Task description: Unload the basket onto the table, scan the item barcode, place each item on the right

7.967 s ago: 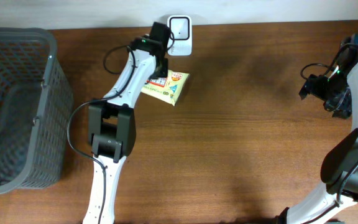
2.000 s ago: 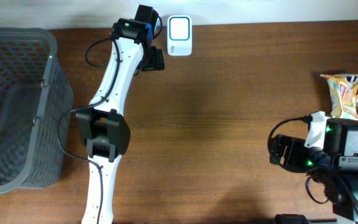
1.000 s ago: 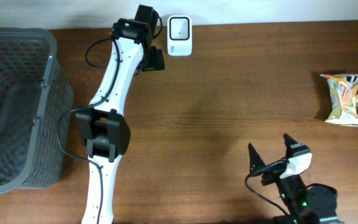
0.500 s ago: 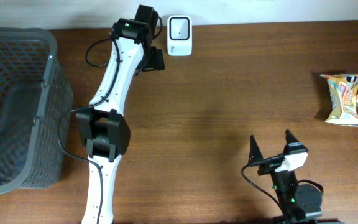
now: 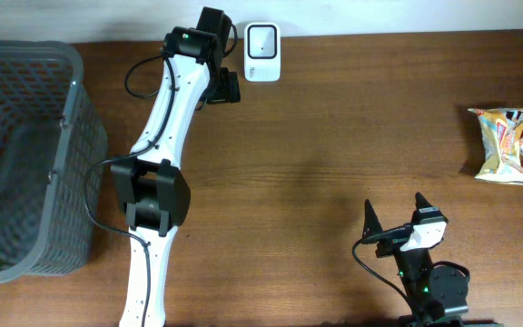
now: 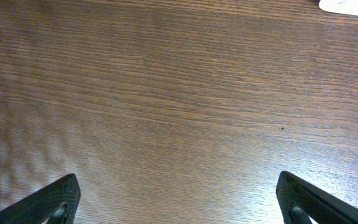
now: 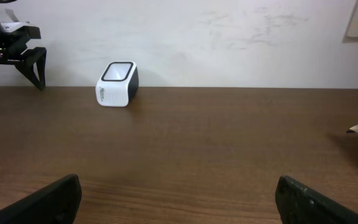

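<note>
We see left tool (image 6: 178, 179) spread wide, empty, at 12 o'clock beside scanner (image 5: 261, 51); right tool (image 5: 395, 216) likewise, at 5 o'clock; snack (image 5: 500, 143) on tabletop (image 5: 334, 136), at 3 o'clock

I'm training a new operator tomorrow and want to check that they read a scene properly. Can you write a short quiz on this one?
1. True or false: the left pincer and the right pincer both stand open and empty.
2. Which pincer is nearer the small white box-shaped barcode scanner? A) left B) right C) both equally near
3. Fill in: the yellow crinkled snack packet lies on the ___, not in the grey mesh plastic basket.

Key: 1 true. 2 A. 3 table, meaning the brown wooden table.
</note>
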